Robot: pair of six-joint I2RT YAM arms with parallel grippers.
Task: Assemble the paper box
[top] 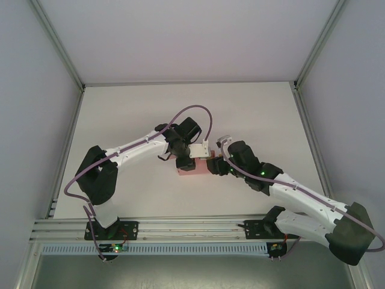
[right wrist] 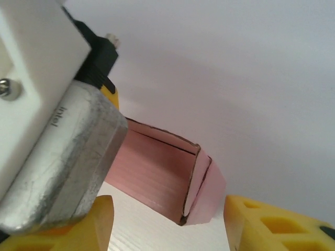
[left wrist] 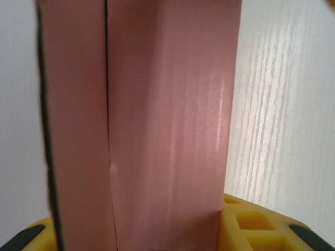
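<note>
White table (top: 258,108) lies under one paper box (top: 191,167), a pink sleeve clamped in the left gripper (left wrist: 141,230), its long axis running out along the fingers. The right gripper (right wrist: 172,230) stands wide and empty, with the box's open end just ahead, facing it. Of the two grippers, the right is nearer that end.

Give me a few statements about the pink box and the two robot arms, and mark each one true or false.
1. The paper box is pink. True.
2. The right gripper is clamped on the box. False: its fingers stand apart, clear of it.
3. The left gripper holds the box. True.
4. The box sits at the far edge of the table. False: it is near the middle, between the two arms.
</note>
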